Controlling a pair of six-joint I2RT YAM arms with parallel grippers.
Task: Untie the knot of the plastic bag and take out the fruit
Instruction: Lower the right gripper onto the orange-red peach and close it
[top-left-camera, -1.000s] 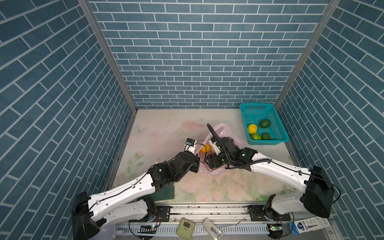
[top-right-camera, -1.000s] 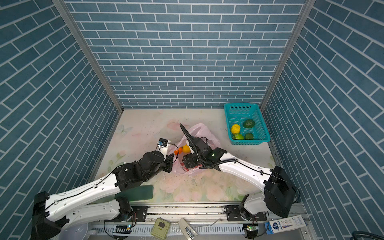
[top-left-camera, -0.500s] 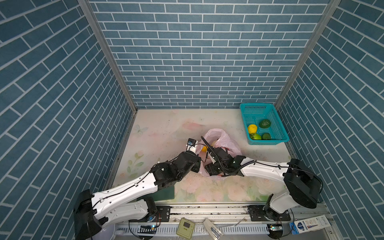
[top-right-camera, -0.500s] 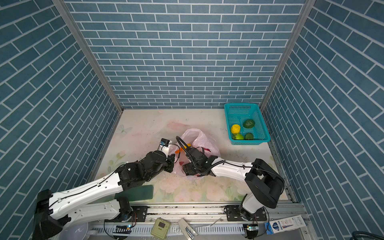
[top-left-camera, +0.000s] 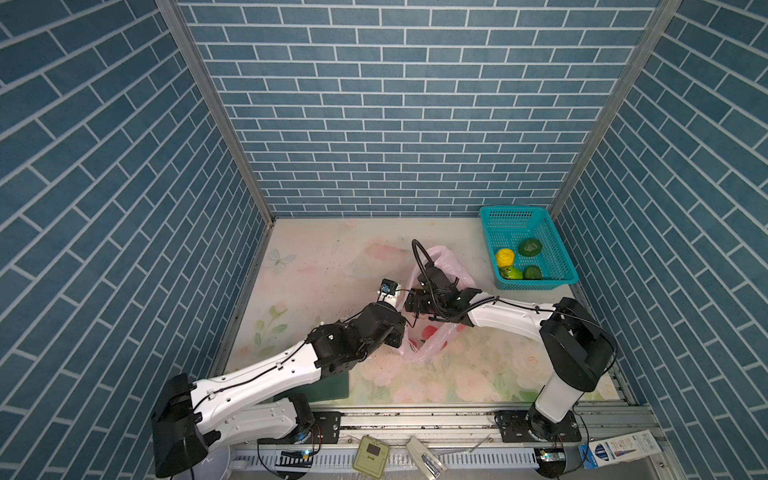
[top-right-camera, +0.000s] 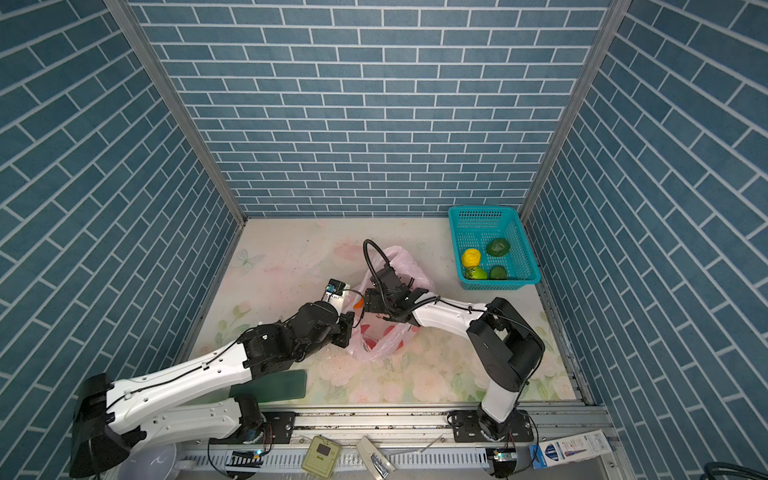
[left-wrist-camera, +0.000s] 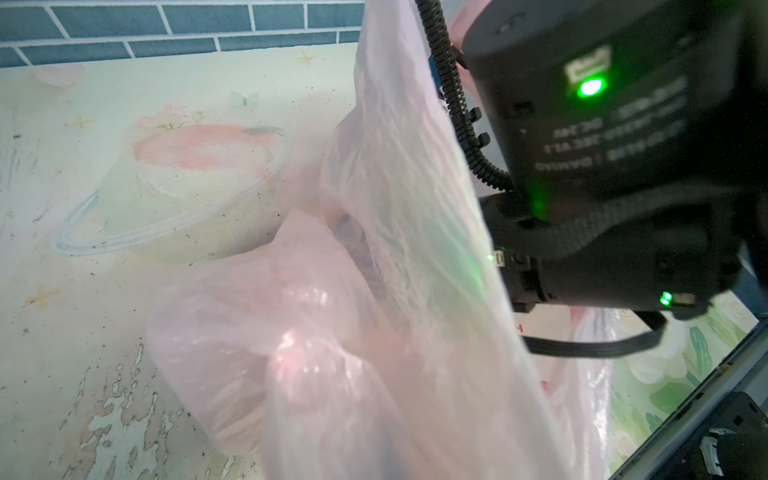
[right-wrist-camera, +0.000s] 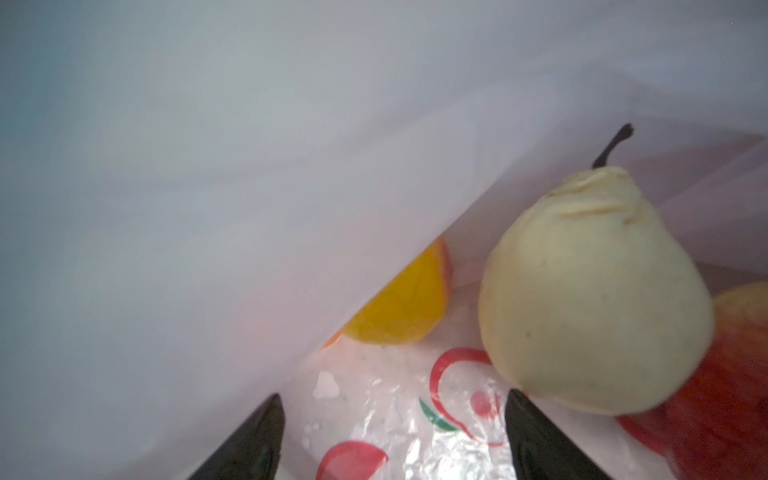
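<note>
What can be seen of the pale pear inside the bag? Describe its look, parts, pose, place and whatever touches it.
The pear is pale cream-yellow, matt, faintly speckled, with creases round its narrow neck and a thin dark stem. It lies inside the plastic bag, on the printed film, resting against a red fruit. An orange-yellow fruit sits apart from it. One of the right gripper's open jaws ends right by its base; contact cannot be told.
</note>
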